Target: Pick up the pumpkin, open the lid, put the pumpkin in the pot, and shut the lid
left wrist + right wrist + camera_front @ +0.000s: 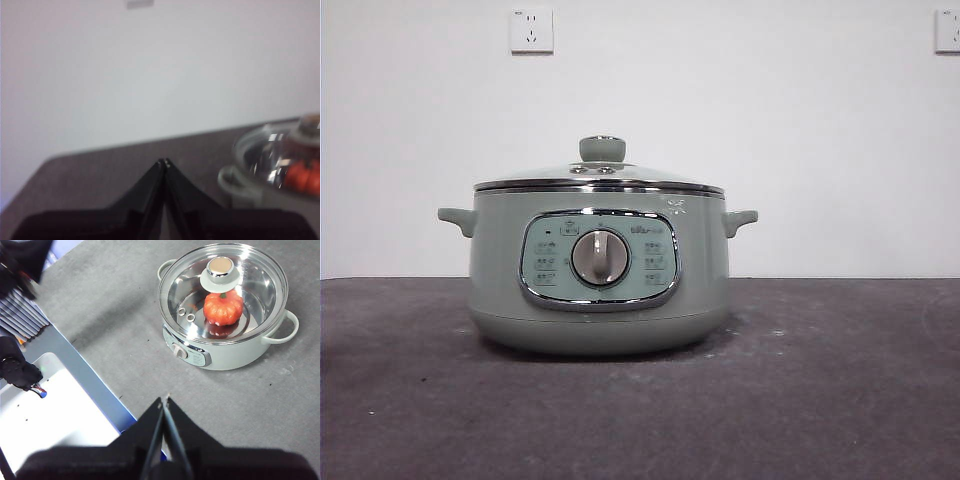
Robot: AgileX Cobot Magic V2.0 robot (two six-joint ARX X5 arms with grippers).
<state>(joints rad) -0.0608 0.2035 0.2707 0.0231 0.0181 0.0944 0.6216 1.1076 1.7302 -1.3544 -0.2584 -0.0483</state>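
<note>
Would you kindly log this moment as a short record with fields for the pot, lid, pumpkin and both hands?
pot: upright on the grey table, dial facing the front camera
lid: seated on the pot, knob up
pumpkin: inside the pot, seen through the glass
left hand: shut, empty, beside the pot
right hand: shut, empty, raised above the table away from the pot
task: looks complete

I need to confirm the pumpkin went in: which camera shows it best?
The right wrist view: the pumpkin shows whole through the glass lid, inside the pot. The left wrist view catches only a blurred orange patch at its edge; the front view shows none of it.
</note>
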